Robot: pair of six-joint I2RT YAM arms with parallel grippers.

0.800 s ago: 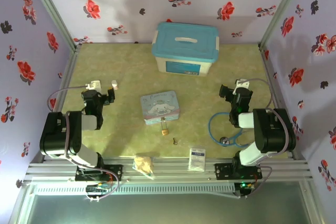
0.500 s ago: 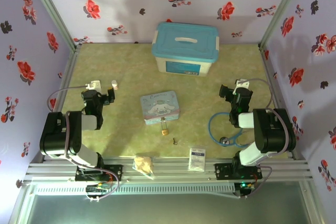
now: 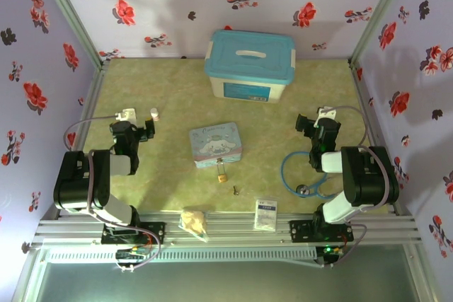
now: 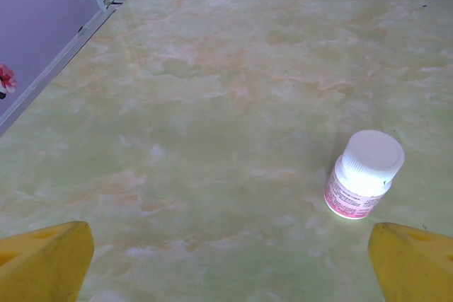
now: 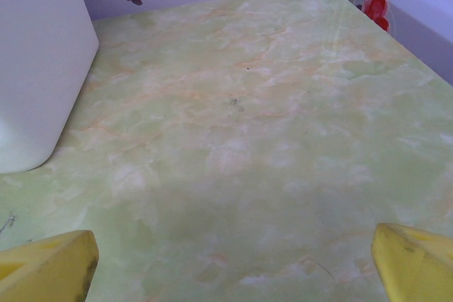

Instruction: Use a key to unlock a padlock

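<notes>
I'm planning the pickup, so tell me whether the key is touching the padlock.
Apart. The top external view shows a plain gap between the padlock and the key, which lies closer to the arms' bases.

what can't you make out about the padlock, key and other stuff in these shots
Top view, padlock: too small to tell whether its shackle is closed or where the keyhole faces.
Top view, key: a mere speck; its teeth and heading are unreadable.
Left wrist view, white bottle: label print blurred.
Right wrist view, storage box: cut off by the left and top edges.
</notes>
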